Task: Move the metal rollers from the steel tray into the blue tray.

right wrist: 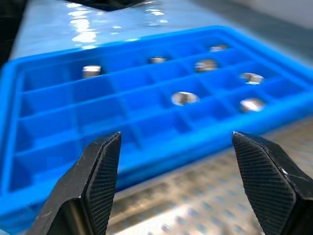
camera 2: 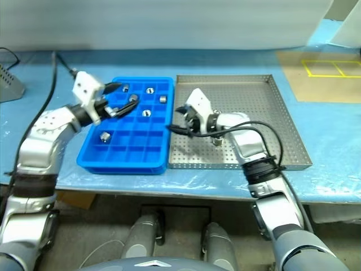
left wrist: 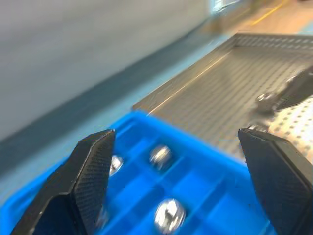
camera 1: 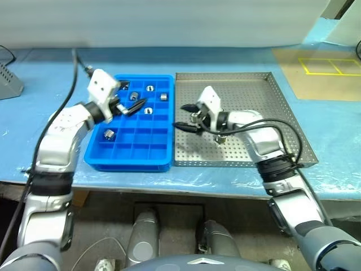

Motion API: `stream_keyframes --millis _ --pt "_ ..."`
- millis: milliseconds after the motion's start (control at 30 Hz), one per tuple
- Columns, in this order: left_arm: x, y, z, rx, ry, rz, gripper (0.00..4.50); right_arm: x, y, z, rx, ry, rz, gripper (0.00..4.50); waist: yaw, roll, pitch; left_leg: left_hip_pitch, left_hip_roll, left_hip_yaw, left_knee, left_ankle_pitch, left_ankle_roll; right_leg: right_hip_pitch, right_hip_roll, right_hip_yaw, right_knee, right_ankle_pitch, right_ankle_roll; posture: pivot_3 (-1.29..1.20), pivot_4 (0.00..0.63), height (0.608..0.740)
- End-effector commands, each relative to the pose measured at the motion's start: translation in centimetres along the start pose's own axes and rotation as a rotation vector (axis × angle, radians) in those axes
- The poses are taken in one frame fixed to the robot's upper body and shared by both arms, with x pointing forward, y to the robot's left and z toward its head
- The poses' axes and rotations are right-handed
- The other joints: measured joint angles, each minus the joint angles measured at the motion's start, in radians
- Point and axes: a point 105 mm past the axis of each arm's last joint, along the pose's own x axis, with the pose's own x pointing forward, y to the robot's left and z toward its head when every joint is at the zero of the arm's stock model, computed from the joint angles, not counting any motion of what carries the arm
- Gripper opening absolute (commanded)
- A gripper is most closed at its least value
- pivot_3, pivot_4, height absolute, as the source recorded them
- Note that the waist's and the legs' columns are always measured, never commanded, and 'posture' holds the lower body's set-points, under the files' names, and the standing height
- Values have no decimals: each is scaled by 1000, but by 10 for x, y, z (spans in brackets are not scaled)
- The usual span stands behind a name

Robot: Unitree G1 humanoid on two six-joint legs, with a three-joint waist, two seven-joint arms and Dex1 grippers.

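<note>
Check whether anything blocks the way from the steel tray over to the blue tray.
Nothing visible does. The steel tray and the blue tray lie side by side, with only their low rims between them. The open left tool hovers over the blue tray's far compartments; most near compartments are empty.

**Materials and finishes on the tabletop**

The steel tray looked like dull silver metal, its floor perforated with fine dots. The blue tray was smooth, glossy plastic. The metal rollers shone with bright, polished glints. A light-blue, slightly wrinkled film covered the tabletop and caught reflections. The left claw's fingers were matt black with finely textured pads.
</note>
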Motion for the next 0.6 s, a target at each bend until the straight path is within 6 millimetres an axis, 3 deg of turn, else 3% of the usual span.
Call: stream_keyframes --millis 33,200,333,600 --pt "39 -21 -8 25 7 -133 4273 -25 -15 9 -16 -30 -110 3713 -7 0 0 0 0 0 0 0 0 0 0 0 0 0 0 -107 150 740" --pt "83 -53 -24 52 46 -287 4273 -54 -27 5 -9 -13 -247 3713 -45 0 0 -2 0 0 1 -1 2 -2 1 0 0 3 5 -232 150 740" --pt "111 -58 -44 40 151 -243 4273 -73 -21 -3 9 10 -326 3713 -77 -1 0 -3 -1 0 1 -2 4 -1 1 0 -1 4 6 -335 150 740" --pt "124 -54 -64 51 290 -135 4273 -90 -13 -16 46 42 -430 3713 -127 -1 0 -3 -1 0 5 -5 9 0 1 1 -2 4 6 -408 150 740"
